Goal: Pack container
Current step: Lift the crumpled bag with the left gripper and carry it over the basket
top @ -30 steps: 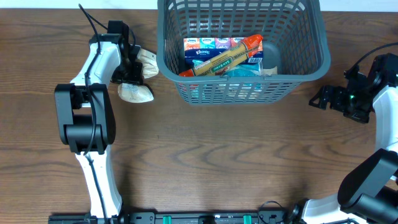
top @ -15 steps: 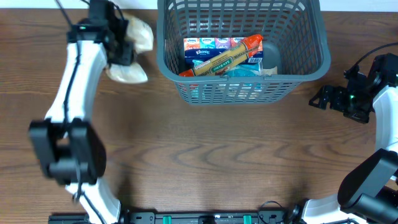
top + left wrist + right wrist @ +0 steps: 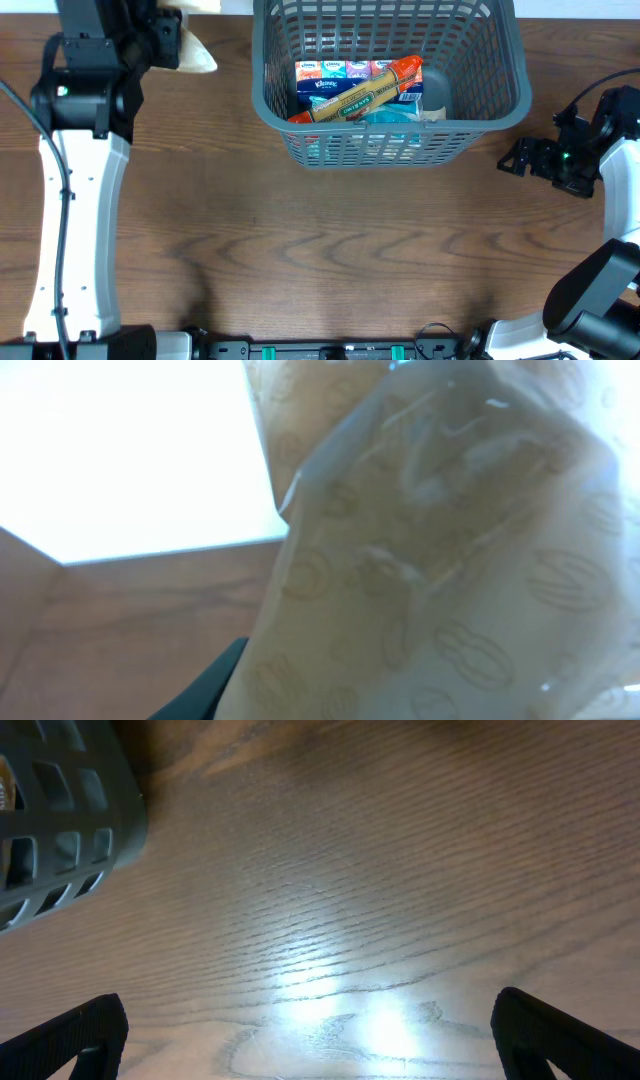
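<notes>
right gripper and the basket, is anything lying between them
Nothing. Between the right gripper and the basket there is only bare wooden table. The overhead view shows it, and the right wrist view shows the same bare wood.

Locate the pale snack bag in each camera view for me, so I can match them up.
Overhead: pale bag at top left, left of the container.
Left wrist: fills the right side, close up.
Right wrist: not in it.
Shared landmark: the wood-grain table, in all three.

the dark grey lattice container (image 3: 385,150) stands upright, far centre, partly filled with snack packs (image 3: 352,88)
</notes>
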